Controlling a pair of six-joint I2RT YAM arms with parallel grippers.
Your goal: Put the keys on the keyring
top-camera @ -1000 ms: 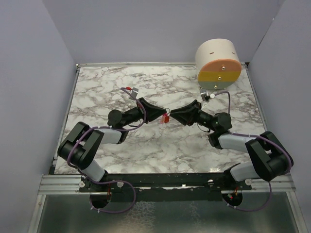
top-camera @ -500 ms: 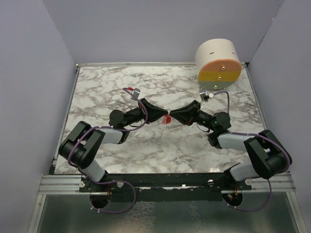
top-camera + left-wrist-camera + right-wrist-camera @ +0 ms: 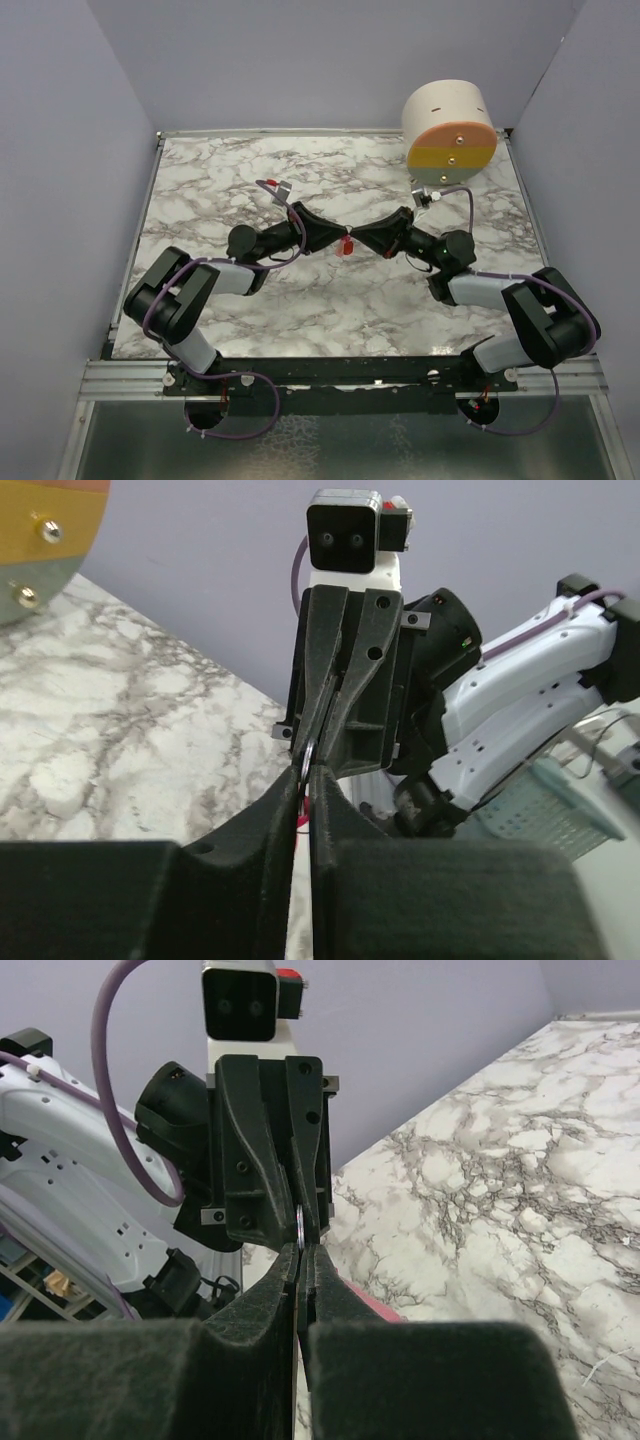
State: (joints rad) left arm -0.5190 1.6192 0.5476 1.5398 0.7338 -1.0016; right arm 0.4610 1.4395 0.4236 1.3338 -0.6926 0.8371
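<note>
1. The task is unfinished. My left gripper [image 3: 335, 240] and right gripper [image 3: 360, 240] meet tip to tip at mid-frame in the top view, above the grey-veined white marble table [image 3: 220, 190]. I judge the keys are already on the keyring, which is passing from my left gripper to my right.
2. My left fingers are together on a thin metal sliver. I take it for the keyring; the tiny key [image 3: 300, 815] with a red plastic head hangs from it, its blade hidden.
3. My right fingers are together too, apparently pinching the thin metal keyring [image 3: 300, 1226], seen edge-on at their tips. A pink key head shows lower centre-right.
4. Left to do: let go of the keyring with my left gripper.
5. Count: two keys, one keyring, two grippers, one cream cylinder [image 3: 450, 130] with an orange-and-yellow face, upper right.
</note>
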